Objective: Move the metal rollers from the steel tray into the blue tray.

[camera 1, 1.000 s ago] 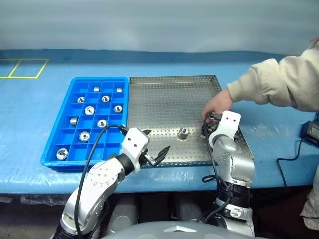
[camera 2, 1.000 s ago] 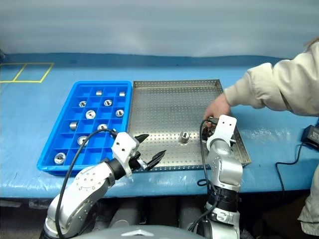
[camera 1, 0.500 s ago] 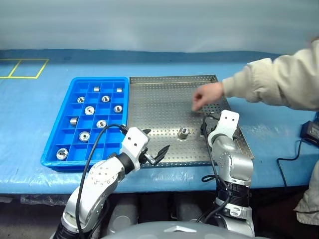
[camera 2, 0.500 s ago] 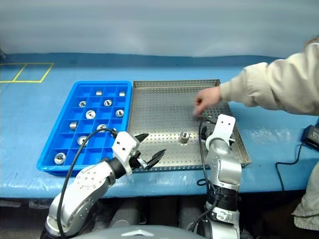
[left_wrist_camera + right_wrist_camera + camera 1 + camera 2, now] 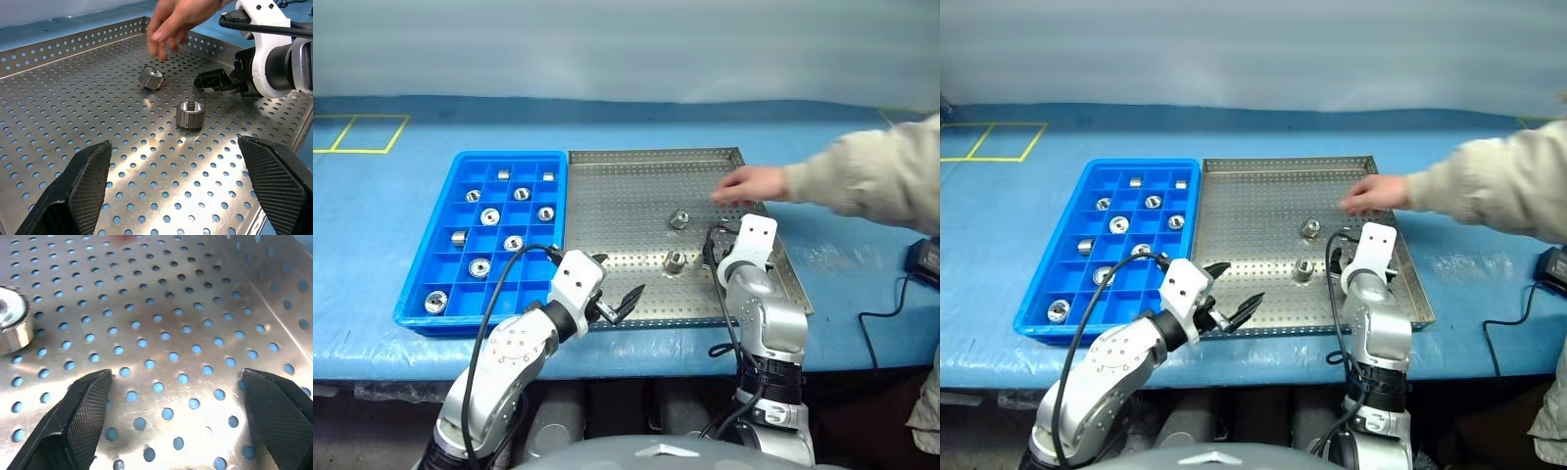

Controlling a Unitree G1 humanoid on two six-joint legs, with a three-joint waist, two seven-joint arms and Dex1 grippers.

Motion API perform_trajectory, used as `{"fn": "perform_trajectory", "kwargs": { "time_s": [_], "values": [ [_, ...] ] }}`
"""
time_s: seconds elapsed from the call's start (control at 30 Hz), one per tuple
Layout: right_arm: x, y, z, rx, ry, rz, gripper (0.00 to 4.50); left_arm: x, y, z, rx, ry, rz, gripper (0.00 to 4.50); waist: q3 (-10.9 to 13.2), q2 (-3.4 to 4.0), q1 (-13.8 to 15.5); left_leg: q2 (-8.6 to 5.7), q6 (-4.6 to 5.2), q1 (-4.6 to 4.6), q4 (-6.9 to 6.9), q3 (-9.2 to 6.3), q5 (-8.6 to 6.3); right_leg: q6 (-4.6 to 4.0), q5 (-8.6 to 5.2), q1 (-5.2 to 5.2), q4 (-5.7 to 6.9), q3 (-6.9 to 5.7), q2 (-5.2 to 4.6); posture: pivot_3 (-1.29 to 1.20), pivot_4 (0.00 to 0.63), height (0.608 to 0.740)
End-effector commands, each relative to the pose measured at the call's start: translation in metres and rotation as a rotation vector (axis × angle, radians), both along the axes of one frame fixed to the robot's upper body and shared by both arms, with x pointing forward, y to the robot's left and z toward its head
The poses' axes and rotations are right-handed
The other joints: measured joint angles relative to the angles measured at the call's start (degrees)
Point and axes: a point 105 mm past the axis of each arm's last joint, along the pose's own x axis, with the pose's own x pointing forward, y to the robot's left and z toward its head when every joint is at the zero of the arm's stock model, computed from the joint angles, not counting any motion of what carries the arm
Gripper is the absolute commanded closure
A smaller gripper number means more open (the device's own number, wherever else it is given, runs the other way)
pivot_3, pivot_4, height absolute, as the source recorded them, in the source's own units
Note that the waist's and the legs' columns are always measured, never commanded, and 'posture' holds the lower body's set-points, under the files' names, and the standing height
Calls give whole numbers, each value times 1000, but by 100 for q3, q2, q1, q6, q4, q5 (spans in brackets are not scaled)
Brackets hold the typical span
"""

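Observation:
Two metal rollers lie on the steel tray (image 5: 626,196): one upright (image 5: 674,260) near the front, and one tipped on its side (image 5: 679,219) just behind it. Several more rollers (image 5: 489,216) sit in compartments of the blue tray (image 5: 509,156) to the left. My left gripper (image 5: 619,277) hovers open over the steel tray's front left edge with nothing in it. Over the tray's right side, my right gripper (image 5: 713,253) is open and empty, a short way right of the upright roller (image 5: 12,325). The left wrist view shows both rollers (image 5: 190,114) (image 5: 150,78) ahead.
A person's hand (image 5: 749,184) in a beige sleeve reaches over the steel tray's far right part, just behind my right gripper. A black device (image 5: 928,257) with a cable lies on the blue table at the far right. Yellow lines (image 5: 352,135) mark the far left.
The person's hand lifted from beside my right gripper, swung over the tray and drew back right, leaving a second roller on the steel tray. Both grippers stayed put and open.

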Motion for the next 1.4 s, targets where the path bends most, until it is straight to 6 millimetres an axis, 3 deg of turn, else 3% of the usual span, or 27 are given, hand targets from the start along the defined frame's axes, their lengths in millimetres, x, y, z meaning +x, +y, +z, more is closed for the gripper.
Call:
{"fn": "perform_trajectory", "kwargs": {
  "time_s": [0.03,0.3,0.73,0.83,1.07,1.27,1.4],
  "values": [
    [14,23,32,-9,-126,115,21,-1,-2,10,-24,-42,-3,0,0,0,-1,0,0,0,-1,0,0,0,0,0,0,0,0,195,150,740],
    [40,51,55,-13,-222,203,21,-1,0,12,-21,-52,18,0,1,-1,50,-1,0,-2,-8,-2,0,2,1,0,-9,-3,1,233,150,740],
    [68,71,32,-18,-174,269,21,-2,7,14,-17,-66,77,0,2,-1,144,-2,1,-5,-15,-3,-1,32,20,0,-18,-4,0,289,150,740],
    [69,69,26,-25,-156,258,646,-3,8,14,-16,-67,80,0,2,-1,200,-2,1,-6,-16,-3,-1,31,20,-1,-18,-3,-1,304,150,740],
    [66,66,27,-24,-158,253,2776,-4,9,14,-19,-67,83,0,3,0,241,-2,1,-6,-15,-3,-1,30,19,-1,-18,-3,-2,301,150,740],
    [63,77,55,-27,-216,314,2769,-1,13,17,-23,-91,131,0,4,1,247,-2,1,-11,-17,-5,-1,31,20,-5,-19,-5,-1,326,150,740],
    [60,107,90,-9,-305,447,2769,8,33,28,-41,-150,289,0,4,1,270,0,1,-10,-18,-6,-1,31,20,-5,-18,-7,0,375,150,740]
  ]
}}
